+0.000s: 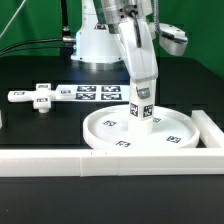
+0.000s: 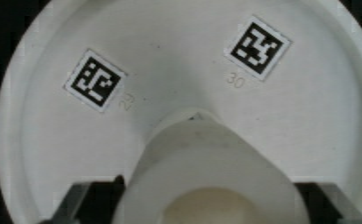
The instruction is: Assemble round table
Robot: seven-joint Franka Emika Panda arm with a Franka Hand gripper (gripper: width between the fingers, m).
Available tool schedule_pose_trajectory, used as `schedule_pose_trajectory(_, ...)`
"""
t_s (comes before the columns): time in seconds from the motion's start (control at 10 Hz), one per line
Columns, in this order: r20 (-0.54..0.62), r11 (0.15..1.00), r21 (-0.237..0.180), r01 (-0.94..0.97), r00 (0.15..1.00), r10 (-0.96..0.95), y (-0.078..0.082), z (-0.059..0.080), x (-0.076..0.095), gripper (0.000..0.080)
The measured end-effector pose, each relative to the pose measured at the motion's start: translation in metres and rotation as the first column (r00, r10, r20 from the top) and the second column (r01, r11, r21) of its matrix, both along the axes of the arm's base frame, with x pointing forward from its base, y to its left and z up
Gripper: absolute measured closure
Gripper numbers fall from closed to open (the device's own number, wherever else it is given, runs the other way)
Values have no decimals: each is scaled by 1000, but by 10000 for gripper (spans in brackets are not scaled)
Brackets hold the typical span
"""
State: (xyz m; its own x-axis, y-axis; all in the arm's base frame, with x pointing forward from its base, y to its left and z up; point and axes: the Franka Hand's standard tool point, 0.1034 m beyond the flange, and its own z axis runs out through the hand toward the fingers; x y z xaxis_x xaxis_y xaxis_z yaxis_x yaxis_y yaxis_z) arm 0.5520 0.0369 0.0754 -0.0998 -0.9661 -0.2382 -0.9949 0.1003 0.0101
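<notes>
The large rimmed round disc [image 1: 142, 130] lies flat on the black table at the exterior view's right. My gripper [image 1: 141, 100] is shut on the short cylinder leg [image 1: 141, 112] and holds it upright over the middle of the disc. The leg's lower end is at or just above the disc's centre; I cannot tell if it touches. In the wrist view the leg [image 2: 204, 170] sits between my dark fingers [image 2: 93, 200], with the disc [image 2: 169, 60] and its two square tags beyond it. The cross-shaped base [image 1: 40, 97] lies on the table at the exterior view's left.
The marker board [image 1: 100, 93] lies flat behind the disc. Long white border bars run along the front [image 1: 60, 160] and the right side [image 1: 210, 128]. The arm's white pedestal [image 1: 100, 45] stands at the back.
</notes>
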Motion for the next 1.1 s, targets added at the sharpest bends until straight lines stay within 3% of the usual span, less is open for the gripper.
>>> schedule_pose_trajectory(0.2,2,1000,0,-5,1000,5,1,0,0,390)
schedule_pose_trajectory(0.4,-9,989,-26,-147,989,147,10,0,-3,190)
schedule_pose_trajectory(0.7,43,934,-31,-357,933,358,12,-1,-5,152)
schedule_pose_trajectory(0.9,73,858,-39,-513,855,514,12,-1,-5,151)
schedule_pose_trajectory(1.1,105,696,-70,-715,688,718,12,1,-1,151)
